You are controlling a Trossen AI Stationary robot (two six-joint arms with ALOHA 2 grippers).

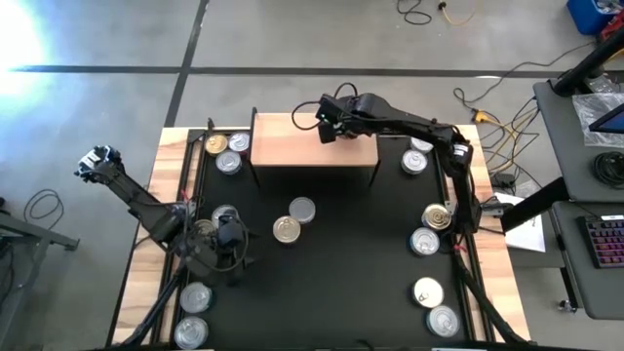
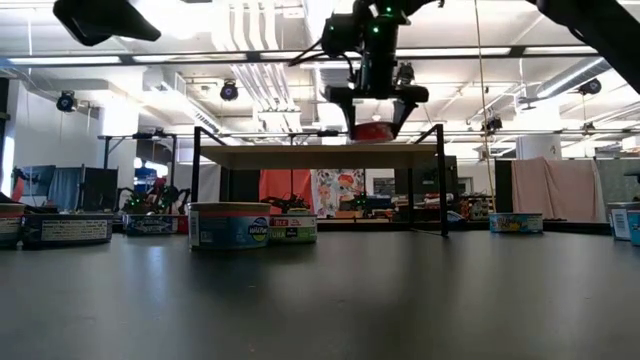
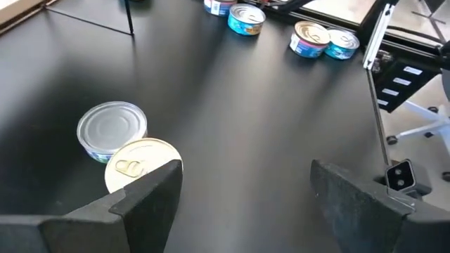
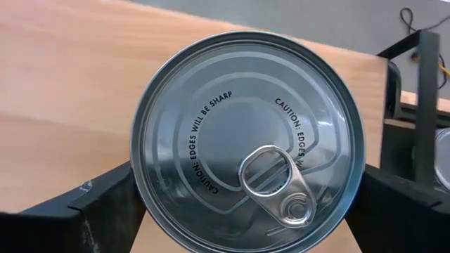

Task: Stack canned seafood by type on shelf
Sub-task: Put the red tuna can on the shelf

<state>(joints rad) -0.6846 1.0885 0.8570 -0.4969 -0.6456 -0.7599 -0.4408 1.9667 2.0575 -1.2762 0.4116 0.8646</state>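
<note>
The right gripper (image 1: 327, 129) is over the shelf (image 1: 283, 146), towards its right half, with a can (image 4: 246, 133) between its jaws. The jaws sit on either side of the can's rim, but whether they clamp it or have let go cannot be told. The can's silver lid with its ring pull faces up and fills most of the right wrist view, hiding the lower side and where it meets the board. In the low view only a red strip of its side shows, right at the shelf top; whether it rests there or hangs just above is hard to make out. The left gripper (image 3: 246, 190) hovers over the front left of the black mat (image 1: 341, 273), jaws released and apart with nothing between them. Near it stand a gold-lid can (image 3: 140, 163) and a silver-lid can (image 3: 111, 128), touching or nearly so, the gold one partly cut off behind a finger. More cans (image 1: 226, 146) cluster just left of the shelf, and others (image 1: 429, 229) line the mat's right edge and front corners. Their labels are too small to read from above. The wooden bench (image 1: 166, 195) shows only along the mat's sides.
</note>
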